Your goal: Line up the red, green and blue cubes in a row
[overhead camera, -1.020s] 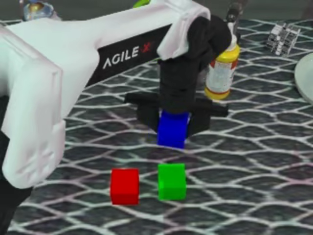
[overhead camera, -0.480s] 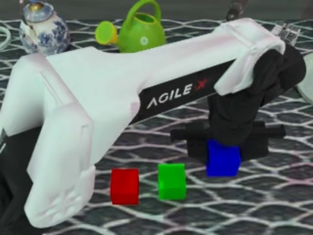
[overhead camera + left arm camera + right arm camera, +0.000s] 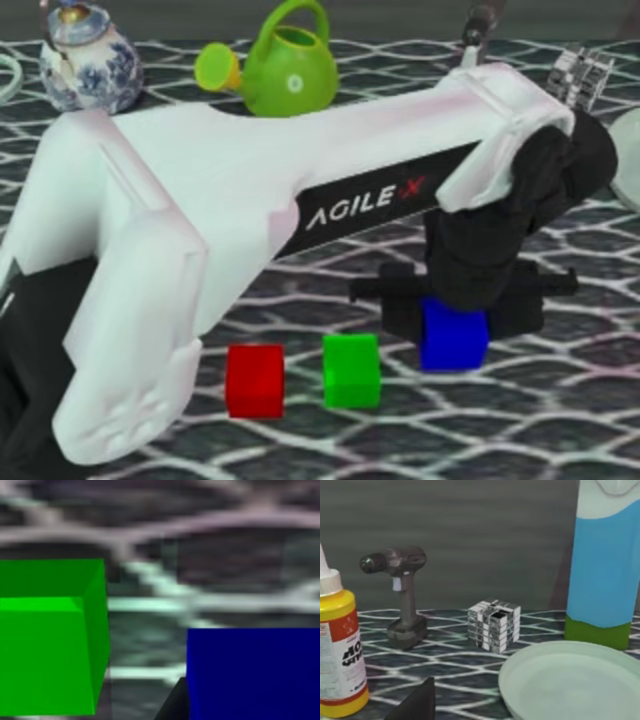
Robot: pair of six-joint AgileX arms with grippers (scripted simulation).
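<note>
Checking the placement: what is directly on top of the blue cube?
The left pincer sits over the blue cube, gripping its sides. Its top face is hidden by the black wrist.

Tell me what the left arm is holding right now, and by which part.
The left gripper holds the blue cube, its jaws closed on the cube's two opposite side faces.

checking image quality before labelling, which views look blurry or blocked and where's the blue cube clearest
Top view: the left arm's white body blocks much of the table, yet the blue cube shows sharply in the left claw. Left wrist view: very close, the floor pattern is smeared, and the green cube is cut off by the frame edge. Right wrist view: clear, showing a drill and plate, no cubes.
</note>
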